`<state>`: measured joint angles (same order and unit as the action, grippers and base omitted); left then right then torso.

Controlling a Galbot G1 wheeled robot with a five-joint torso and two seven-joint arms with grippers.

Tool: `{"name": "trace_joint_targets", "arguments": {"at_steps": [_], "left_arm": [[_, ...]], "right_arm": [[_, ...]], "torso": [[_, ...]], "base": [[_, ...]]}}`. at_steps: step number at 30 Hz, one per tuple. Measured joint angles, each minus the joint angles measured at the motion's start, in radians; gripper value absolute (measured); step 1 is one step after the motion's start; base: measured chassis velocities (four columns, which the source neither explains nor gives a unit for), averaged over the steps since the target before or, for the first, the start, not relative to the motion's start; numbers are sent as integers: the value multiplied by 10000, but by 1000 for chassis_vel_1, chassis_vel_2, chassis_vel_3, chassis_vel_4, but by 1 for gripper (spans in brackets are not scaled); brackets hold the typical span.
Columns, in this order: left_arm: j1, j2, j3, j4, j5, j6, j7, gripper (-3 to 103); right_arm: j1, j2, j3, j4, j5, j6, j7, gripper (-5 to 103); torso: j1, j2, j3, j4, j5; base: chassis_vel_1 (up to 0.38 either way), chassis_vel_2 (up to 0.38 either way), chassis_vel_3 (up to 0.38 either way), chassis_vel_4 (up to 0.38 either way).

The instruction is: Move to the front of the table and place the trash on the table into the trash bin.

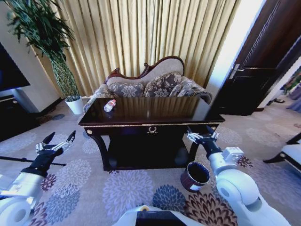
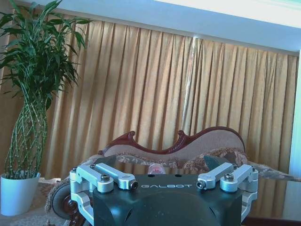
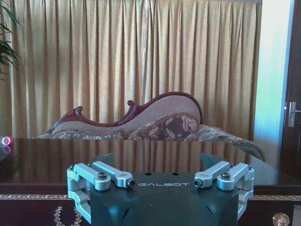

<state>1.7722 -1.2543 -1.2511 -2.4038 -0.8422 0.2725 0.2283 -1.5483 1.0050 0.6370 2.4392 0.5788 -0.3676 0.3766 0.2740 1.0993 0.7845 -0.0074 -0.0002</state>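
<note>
Daylight glows through the curtains [image 1: 141,33] across the upper frame, and a blown-out white strip runs down the upper right. The glossy table [image 1: 155,109] mirrors the curtain folds. The head view bends strongly toward its edges.

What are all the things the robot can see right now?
table: one, dark glossy wood with gold trim, straight ahead.
bottle: one, clear with a red cap, lying on the table's left part.
trash bin: one, dark brown, on the carpet by the table's right front leg.
sofa: one, patterned with a dark wood frame, behind the table.
plant: one, green, in a white pot, back left.
curtain: gold, behind the sofa.
door: one, dark, right.
left pincer: open, low, left of the table.
right pincer: open, at the table's right front.
</note>
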Motion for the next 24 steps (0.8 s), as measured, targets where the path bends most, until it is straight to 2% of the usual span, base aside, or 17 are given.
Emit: {"name": "trace_joint_targets", "arguments": {"at_steps": [24], "left_arm": [[-17, 8, -37, -48, 10, 12, -12, 100]], "right_arm": [[-2, 9, -182, -6, -73, 28, -31, 100]], "torso": [[1, -1, 1, 0, 0]], "base": [[-46, 44, 46, -47]]}}
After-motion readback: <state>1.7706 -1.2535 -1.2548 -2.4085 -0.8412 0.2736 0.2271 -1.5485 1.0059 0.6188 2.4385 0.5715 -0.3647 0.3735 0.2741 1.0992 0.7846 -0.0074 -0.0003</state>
